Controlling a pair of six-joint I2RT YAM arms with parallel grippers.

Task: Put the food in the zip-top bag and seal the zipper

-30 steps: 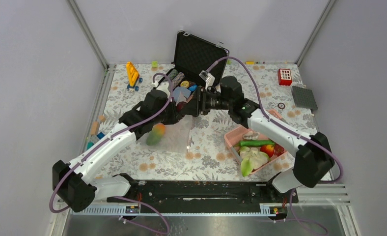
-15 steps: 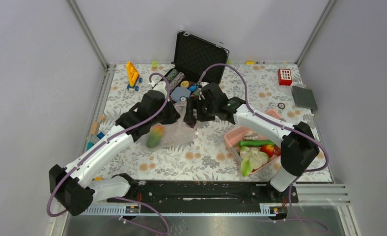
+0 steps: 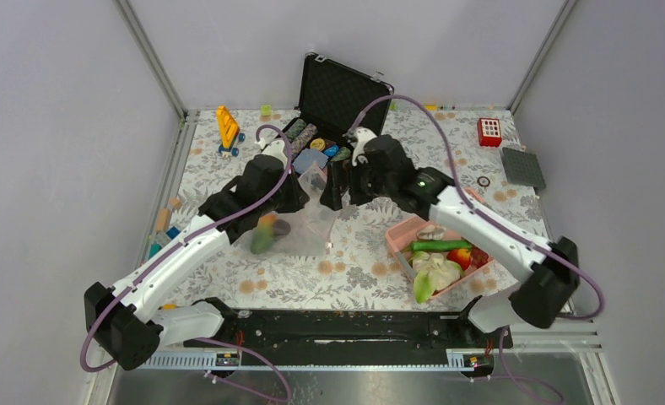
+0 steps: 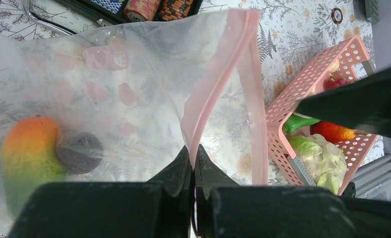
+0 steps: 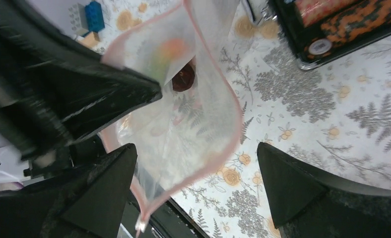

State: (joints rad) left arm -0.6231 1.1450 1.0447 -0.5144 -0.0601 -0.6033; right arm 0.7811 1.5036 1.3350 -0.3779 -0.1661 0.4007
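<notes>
Released, the round dark purple fruit now lies beside the mango [image 4: 27, 148] inside the zip-top bag [image 4: 134, 74], left of centre. My left gripper [image 4: 193, 156] pinches the zipper [image 4: 214, 89]; my right gripper [image 5: 196, 168] has spread wide above the mouth. If that pinch slips, I reckon the mouth collapses shut.

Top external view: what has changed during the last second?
The right gripper opened and let go of the round dark purple fruit, which dropped into the zip-top bag beside the mango. The left gripper stayed shut on the pink zipper; the pink basket did not move.
</notes>
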